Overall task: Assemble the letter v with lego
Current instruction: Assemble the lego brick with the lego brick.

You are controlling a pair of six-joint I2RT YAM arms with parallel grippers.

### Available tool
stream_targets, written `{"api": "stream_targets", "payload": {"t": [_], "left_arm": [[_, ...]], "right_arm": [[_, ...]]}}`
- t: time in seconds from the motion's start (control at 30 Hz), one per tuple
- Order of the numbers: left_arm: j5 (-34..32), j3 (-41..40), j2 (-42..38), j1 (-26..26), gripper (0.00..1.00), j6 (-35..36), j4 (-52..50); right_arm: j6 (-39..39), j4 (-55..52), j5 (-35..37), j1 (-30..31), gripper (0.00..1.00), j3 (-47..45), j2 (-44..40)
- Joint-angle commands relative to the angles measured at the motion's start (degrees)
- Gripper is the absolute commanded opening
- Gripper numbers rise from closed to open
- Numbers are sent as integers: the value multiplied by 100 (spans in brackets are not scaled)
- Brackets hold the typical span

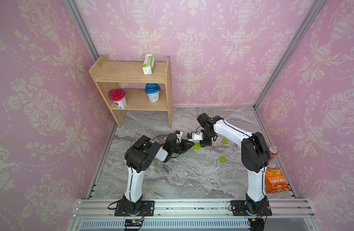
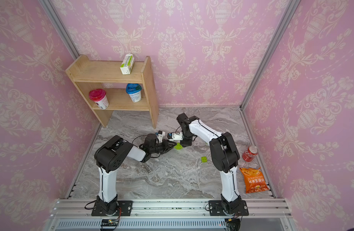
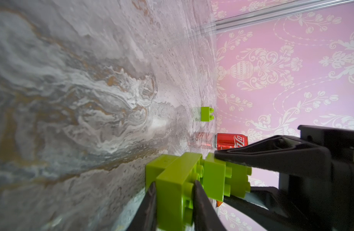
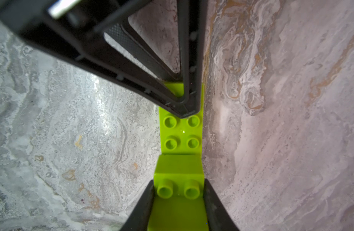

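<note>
Near loose brick: it lies studs-up on the marble table, well apart from both grippers. We judge it light, stiff and smooth-walled, best pinched across two flat opposite sides and not over the studs.
Left gripper: it is clamped narrow on a lower brick of the joined bricks, one finger on each flat side.
Joined bricks: this is the start of the letter v, a few lime pieces stepped on one another at mid-table between the two grippers. We cannot tell whether it rests on the table or hangs just above it.
Right gripper: it is closed on the upper brick, jaws flat against its side walls with two studs showing between them.
Handling: the plastic is hard and will not crush. We expect the stud joints to hold by friction alone, so a twist or slanted push may pop them apart. We would press straight down along the studs.
Far loose brick: it sits a little beyond, near the right arm, and is not yet joined.
</note>
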Motion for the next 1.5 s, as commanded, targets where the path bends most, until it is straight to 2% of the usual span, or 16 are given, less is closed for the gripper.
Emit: {"api": "stream_targets", "payload": {"t": [0.0, 0.3, 0.83, 1.17, 1.47], "left_arm": [[86, 30, 215, 63, 25, 287, -540], [186, 96, 323, 90, 24, 326, -552], [199, 132, 326, 106, 23, 332, -597], [149, 132, 163, 98, 23, 425, -778], [149, 96, 211, 106, 23, 358, -658]], "right_arm": [[-164, -413, -98, -54, 0, 191, 262], [-410, -642, 29, -56, 0, 312, 385], [-260, -762, 142, 74, 0, 489, 668], [-240, -1421, 528, 216, 0, 962, 965], [-108, -1195, 370, 246, 0, 690, 1045]]}}
